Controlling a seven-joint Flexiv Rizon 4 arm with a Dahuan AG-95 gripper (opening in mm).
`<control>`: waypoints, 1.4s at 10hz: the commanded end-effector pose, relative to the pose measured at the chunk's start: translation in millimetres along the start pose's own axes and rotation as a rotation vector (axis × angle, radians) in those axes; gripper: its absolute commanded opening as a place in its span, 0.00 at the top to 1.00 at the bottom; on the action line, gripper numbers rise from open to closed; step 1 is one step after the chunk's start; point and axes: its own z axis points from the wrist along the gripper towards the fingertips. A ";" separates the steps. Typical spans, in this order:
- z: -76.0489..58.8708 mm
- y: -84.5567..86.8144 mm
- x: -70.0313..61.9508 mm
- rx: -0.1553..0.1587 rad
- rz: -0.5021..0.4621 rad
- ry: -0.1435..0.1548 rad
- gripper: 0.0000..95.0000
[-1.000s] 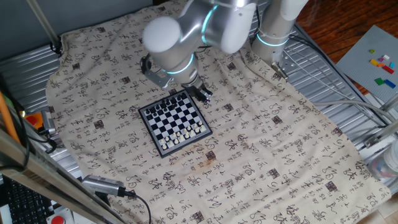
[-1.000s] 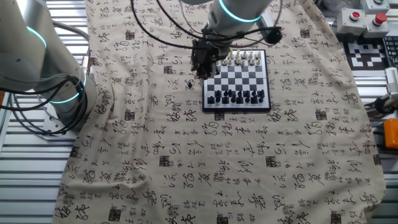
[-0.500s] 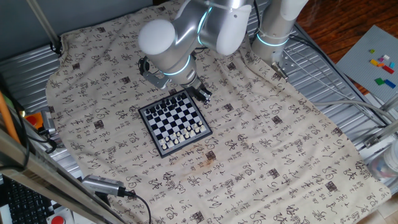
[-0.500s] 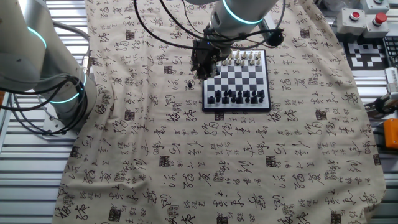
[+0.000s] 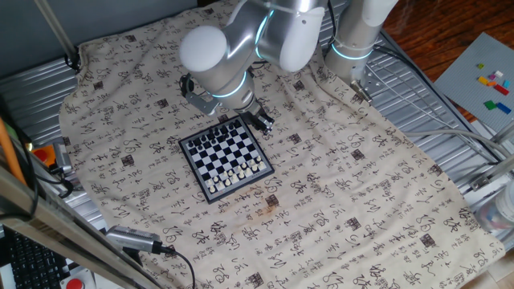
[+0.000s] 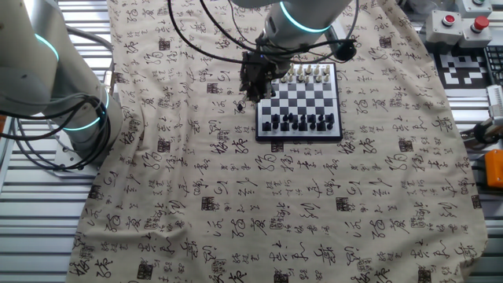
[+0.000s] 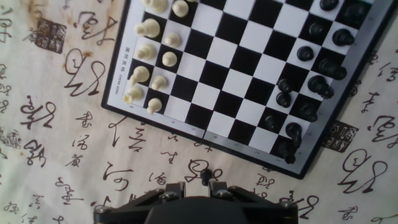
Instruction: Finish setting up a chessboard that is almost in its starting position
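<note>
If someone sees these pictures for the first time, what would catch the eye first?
First, the small chessboard in the middle of a cloth printed with black characters, with white pieces along one edge and black pieces along the opposite one. Next, the big arm bent over one side of the board. In the hand view, one black piece sits off the board on the cloth, right at the hand.
</note>
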 end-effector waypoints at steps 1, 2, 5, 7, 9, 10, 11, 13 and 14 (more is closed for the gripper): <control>4.1 -0.2 1.9 0.000 0.005 -0.001 0.80; 6.6 -0.5 2.4 0.000 0.006 -0.001 0.80; 14.0 -3.8 0.2 0.001 0.010 -0.002 0.80; 20.8 -4.6 -2.1 0.002 0.011 -0.001 0.80; 24.9 -5.1 -3.4 0.003 0.007 0.000 0.80; 25.6 -5.1 -3.7 0.004 0.007 0.000 0.80; 27.2 -5.0 -4.2 0.005 0.006 0.000 0.80; 28.8 -7.0 -4.6 0.009 -0.003 0.002 0.80; 29.0 -8.0 -4.5 0.008 -0.007 0.001 0.80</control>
